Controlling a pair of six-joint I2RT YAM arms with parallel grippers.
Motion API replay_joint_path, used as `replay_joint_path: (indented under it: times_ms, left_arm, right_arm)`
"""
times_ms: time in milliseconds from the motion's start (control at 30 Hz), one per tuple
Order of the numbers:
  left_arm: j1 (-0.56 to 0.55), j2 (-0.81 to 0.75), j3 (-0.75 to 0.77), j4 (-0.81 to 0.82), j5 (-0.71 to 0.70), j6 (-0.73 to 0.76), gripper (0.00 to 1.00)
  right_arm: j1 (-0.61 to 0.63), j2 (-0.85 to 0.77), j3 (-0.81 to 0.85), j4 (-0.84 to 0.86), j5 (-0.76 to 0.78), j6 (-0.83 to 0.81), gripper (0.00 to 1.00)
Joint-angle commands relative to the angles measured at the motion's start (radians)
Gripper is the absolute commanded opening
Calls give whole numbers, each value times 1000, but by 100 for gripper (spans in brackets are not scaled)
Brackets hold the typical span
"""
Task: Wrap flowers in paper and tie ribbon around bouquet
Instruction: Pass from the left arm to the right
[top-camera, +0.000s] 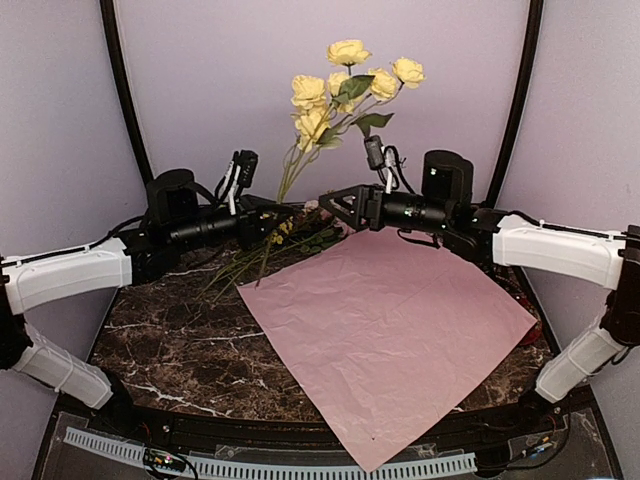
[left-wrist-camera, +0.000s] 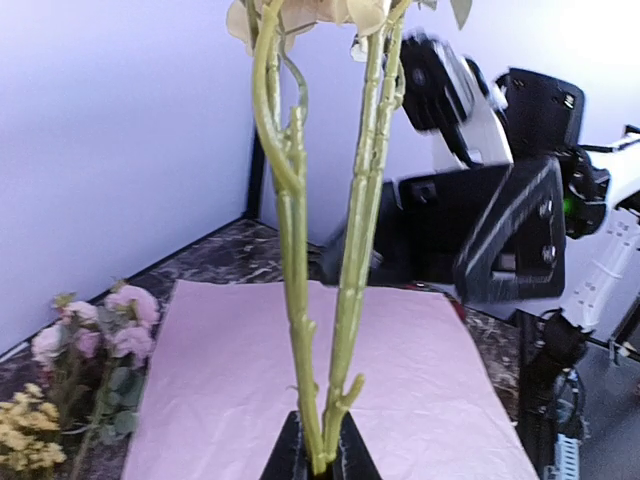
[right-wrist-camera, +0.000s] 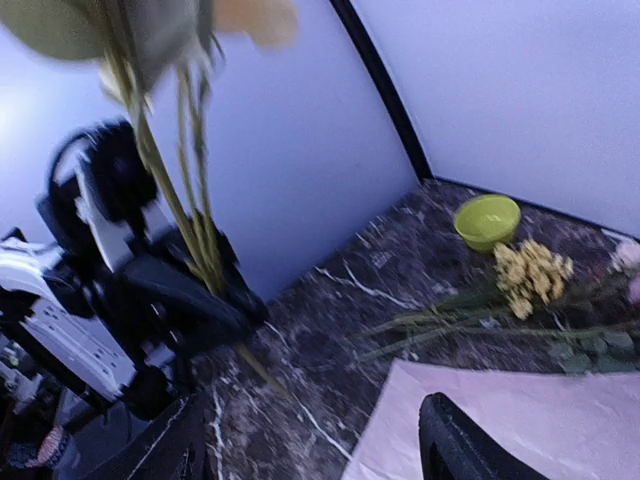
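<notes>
Held thing: a yellow rose spray (top-camera: 318, 120), part of the flowers, raised above the far side of the table (top-camera: 170, 340).
Left gripper (left-wrist-camera: 318, 455): clenched on two green stems, partway up from their bottom tips.
Right gripper (right-wrist-camera: 320, 445): released, fingers wide apart with nothing between them, just beside the stems at about the height of the left gripper.
Spray axis: close to upright. The cut ends are down below the left gripper and the blooms are high, leaning toward the right arm's side.
Handling, spray: it looks light and top-heavy, with thin, springy, knobbly stems. A pinch partway up the stems probably lets it sway, so a second hold higher on the bare stems, below the leaves, would steady it. The blooms would likely crush.
Loose flowers (top-camera: 275, 238): pink heads and yellow clusters lie flat on the table. Their heads are near the paper's far corner and their stems trail toward the left arm.
Paper (top-camera: 390, 325): flat, set as a diamond, with one corner at the table's near edge.
Handling, paper: thin, soft and easily creased or torn. It is best lifted by a corner or edge.
Ribbon: not visible in any view.
</notes>
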Motion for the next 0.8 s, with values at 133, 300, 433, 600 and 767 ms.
replay_joint_path:
  times_ms: [133, 300, 433, 600, 767]
  left_arm:
    - [-88, 27, -65, 328, 189, -188, 0]
    - [-110, 56, -43, 253, 170, -148, 0]
    - [-120, 79, -39, 226, 179, -139, 0]
    - [-123, 77, -50, 154, 162, -106, 26]
    - [-122, 73, -1, -142, -19, -11, 75]
  right_arm:
    - [55, 90, 62, 419, -163, 152, 80]
    - [57, 152, 76, 510, -215, 239, 60]
    - [54, 176, 76, 526, -202, 271, 17]
    - [11, 119, 33, 392, -97, 250, 0]
    - [-113, 72, 85, -168, -44, 190, 0]
